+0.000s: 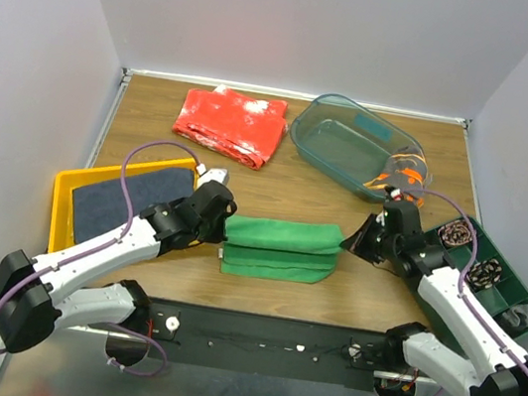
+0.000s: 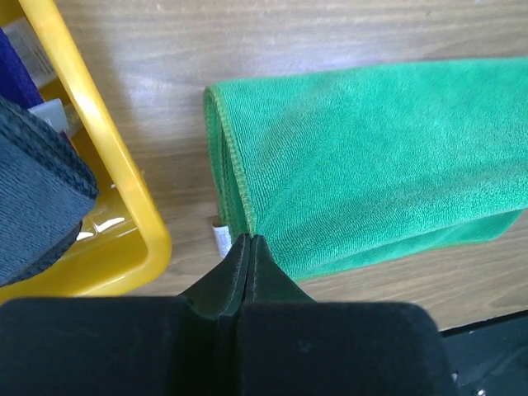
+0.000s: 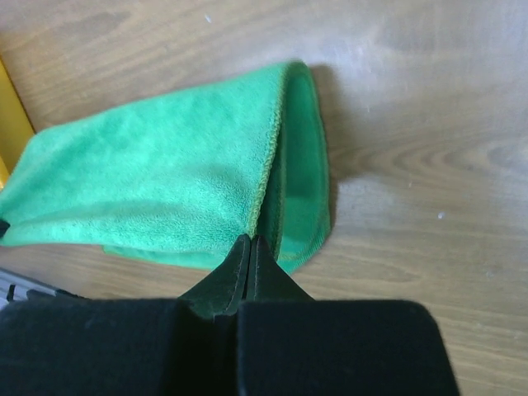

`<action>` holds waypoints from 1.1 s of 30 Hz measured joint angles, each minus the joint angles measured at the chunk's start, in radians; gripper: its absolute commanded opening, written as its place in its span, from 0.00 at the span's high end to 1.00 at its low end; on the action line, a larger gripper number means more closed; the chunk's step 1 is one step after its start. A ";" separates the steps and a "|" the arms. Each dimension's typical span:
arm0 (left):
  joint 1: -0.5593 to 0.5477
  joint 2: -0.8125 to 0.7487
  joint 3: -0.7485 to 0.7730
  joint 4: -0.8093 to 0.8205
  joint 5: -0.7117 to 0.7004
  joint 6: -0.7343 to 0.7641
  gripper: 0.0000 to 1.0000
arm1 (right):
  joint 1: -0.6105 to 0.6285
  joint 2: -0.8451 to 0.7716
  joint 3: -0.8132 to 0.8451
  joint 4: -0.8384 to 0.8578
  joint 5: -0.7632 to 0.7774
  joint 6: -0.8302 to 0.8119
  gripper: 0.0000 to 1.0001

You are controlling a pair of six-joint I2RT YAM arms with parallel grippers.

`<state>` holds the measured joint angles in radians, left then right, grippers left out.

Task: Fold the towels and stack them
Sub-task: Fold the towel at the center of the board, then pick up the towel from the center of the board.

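Lying folded at the centre of the frame on the counter [image 1: 276, 185], the green towel [image 1: 281, 249] is pinched at both ends: your left jaws are closed tight on its left edge, your right jaws on its right edge.

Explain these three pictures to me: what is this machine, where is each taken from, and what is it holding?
It is a robot with two arms bolted to the near edge of a table; each ends in a two-finger gripper. The wide picture comes from a camera above and behind the arms. The two close-ups come from cameras on the wrists, looking along the black fingers. The left gripper and the right gripper are each shut on one end of a folded green towel. Also on the table: a yellow tray holding a dark towel, a red cloth, a clear bin with an orange-marked dark cloth, and a green compartment tray.
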<state>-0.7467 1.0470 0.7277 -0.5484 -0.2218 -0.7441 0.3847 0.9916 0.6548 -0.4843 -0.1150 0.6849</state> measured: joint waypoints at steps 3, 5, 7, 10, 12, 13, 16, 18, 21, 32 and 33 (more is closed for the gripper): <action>0.000 -0.002 -0.037 0.015 0.021 -0.001 1.00 | 0.000 -0.029 -0.077 0.013 -0.025 0.041 0.87; 0.000 -0.005 -0.080 0.035 0.041 -0.005 0.95 | 0.000 -0.053 -0.138 0.026 -0.038 0.069 0.83; -0.002 -0.005 -0.129 0.065 0.068 -0.006 0.76 | 0.000 -0.077 -0.200 0.039 -0.055 0.106 0.72; -0.007 -0.001 -0.182 0.096 0.102 -0.010 0.52 | 0.000 -0.093 -0.248 0.041 -0.066 0.135 0.56; -0.010 -0.001 -0.191 0.103 0.119 -0.002 0.37 | 0.000 -0.095 -0.250 0.043 -0.071 0.150 0.47; -0.010 -0.002 -0.190 0.106 0.120 -0.006 0.35 | 0.000 -0.097 -0.250 0.046 -0.071 0.151 0.45; -0.010 -0.020 -0.184 0.105 0.117 -0.005 0.33 | 0.000 -0.097 -0.246 0.050 -0.072 0.154 0.42; -0.011 -0.039 -0.180 0.101 0.101 -0.006 0.32 | 0.000 -0.084 -0.231 0.051 -0.069 0.151 0.40; -0.013 -0.042 -0.178 0.102 0.073 -0.016 0.28 | 0.000 -0.043 -0.203 0.071 -0.055 0.141 0.39; -0.021 0.112 -0.178 0.242 0.046 -0.032 0.23 | 0.011 0.208 -0.154 0.231 0.010 0.088 0.37; -0.021 0.125 -0.178 0.253 0.039 -0.032 0.23 | 0.016 0.223 -0.152 0.242 0.018 0.086 0.37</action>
<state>-0.7681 1.1717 0.5499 -0.2951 -0.1825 -0.7761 0.4007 1.2148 0.5026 -0.2424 -0.0975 0.7712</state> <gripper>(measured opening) 0.769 0.632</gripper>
